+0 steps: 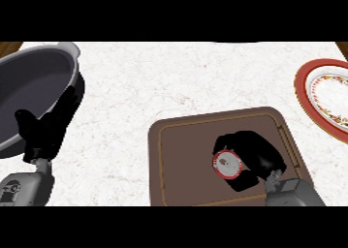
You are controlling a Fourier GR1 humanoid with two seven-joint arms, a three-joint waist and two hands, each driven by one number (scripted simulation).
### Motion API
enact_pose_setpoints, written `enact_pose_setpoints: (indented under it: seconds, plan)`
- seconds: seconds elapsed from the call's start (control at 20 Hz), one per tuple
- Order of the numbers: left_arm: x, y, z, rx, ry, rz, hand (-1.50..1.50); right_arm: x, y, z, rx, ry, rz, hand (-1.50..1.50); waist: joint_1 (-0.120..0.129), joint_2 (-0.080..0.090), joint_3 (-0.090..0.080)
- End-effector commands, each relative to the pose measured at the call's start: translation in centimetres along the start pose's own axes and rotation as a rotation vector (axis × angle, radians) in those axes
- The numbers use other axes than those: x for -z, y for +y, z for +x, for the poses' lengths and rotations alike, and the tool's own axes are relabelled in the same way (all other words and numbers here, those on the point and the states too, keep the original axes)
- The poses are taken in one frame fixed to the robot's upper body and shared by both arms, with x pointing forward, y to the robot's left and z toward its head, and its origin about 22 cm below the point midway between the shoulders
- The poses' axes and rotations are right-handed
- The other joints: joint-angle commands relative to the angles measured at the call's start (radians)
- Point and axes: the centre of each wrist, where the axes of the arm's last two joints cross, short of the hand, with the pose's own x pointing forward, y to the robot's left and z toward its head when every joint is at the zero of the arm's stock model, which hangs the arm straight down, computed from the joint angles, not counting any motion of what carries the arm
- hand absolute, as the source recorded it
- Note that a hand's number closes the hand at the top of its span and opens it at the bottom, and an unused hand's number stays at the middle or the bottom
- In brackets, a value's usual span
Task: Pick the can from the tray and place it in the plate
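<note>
On the brown tray (183, 160) at the lower middle stands a can (227, 163), seen from above as a red-rimmed grey lid. My right hand (255, 150) is curled round the can from the right, hiding its body. A white plate (332, 97) with a red rim and a flowered band lies at the right edge, partly cut off by the frame. My left hand (40, 135) rests at the lower left with fingers up, overlapping the rim of a large pot.
A big dark grey pot (26, 92) with a handle fills the upper left of the marbled white counter (169, 82). Wooden corners show at the counter's far left and far right top.
</note>
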Motion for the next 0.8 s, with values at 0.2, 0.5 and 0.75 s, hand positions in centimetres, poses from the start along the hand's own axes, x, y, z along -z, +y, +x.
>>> enact_pose_setpoints:
  seconds: [0.2,0.5,0.75]
  plan:
    - [-0.6,-1.2,-0.9,0.003,-0.003,-0.003,0.00,0.5,2.4,1.0,0.041,-0.035,-0.027,1.50,0.000,0.000,0.000]
    - [0.4,1.5,-0.6,0.010,0.006,-0.009,0.00,3.5,-3.0,-0.8,0.039,0.099,-0.284,1.50,0.012,0.006,0.000]
    - [0.9,0.3,-0.3,0.005,-0.001,-0.012,0.00,5.3,-7.8,-2.8,-0.010,0.259,-0.494,1.50,0.015,0.009,0.000]
